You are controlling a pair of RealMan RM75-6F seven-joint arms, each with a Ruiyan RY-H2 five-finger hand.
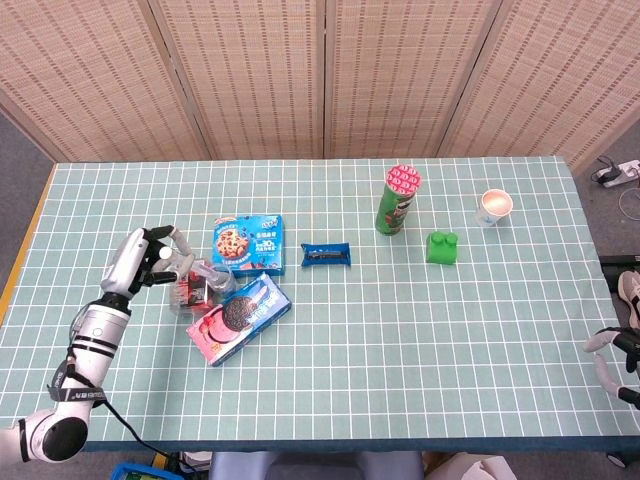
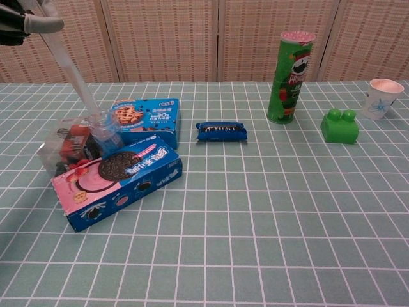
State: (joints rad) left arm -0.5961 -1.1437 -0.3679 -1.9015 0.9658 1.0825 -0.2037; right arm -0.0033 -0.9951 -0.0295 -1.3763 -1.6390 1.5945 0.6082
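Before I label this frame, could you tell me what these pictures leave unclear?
- Left hand: the chest view's top-left corner cuts it off; the head view can't settle whether it holds anything.
- Right hand: cut by the head view's right edge, grip unreadable.
- Clear packet: contents blurred.

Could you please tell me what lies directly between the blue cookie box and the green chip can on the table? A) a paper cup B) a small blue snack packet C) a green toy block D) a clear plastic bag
B: the small blue snack packet lies on the table between the blue cookie box and the upright green chip can.
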